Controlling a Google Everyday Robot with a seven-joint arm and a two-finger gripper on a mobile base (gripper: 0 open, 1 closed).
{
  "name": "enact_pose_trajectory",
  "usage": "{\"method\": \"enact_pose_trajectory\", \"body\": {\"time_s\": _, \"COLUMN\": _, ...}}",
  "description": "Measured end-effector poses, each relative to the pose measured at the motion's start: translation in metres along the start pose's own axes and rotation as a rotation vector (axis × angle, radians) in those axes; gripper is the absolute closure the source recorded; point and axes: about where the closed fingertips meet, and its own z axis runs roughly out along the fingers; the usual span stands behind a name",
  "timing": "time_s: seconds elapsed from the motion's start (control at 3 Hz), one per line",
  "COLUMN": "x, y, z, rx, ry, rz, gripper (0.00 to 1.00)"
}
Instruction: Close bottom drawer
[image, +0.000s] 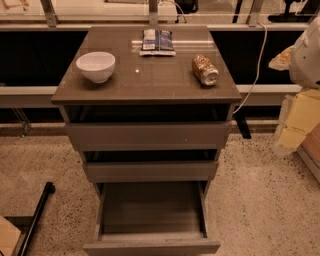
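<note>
Grey-brown bottom drawer (151, 212) pulled out at six o'clock; gripper (296, 125) at three o'clock, well apart, open or closed I cannot tell

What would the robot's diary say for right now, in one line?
bottom drawer: pulled out, floor bare | cabinet top: bowl, can, packet | gripper: at right edge | task: not done

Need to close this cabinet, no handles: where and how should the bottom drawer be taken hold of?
Hold or press the bottom drawer at the middle of its front panel, coming from the front: it is pulled far out, handleless, with a flat front and open top edge. The gripper is partly in view.
</note>
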Motion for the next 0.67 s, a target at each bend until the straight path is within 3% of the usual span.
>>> {"method": "enact_pose_trajectory", "body": {"time_s": 0.33, "x": 0.0, "y": 0.0, "z": 0.0, "rx": 0.0, "ry": 0.0, "rz": 0.0, "gripper": 0.0}}
{"method": "enact_pose_trajectory", "body": {"time_s": 0.67, "x": -0.0007, "y": -0.0005, "z": -0.0014, "rx": 0.007, "ry": -0.002, "rz": -0.001, "gripper": 0.1}}
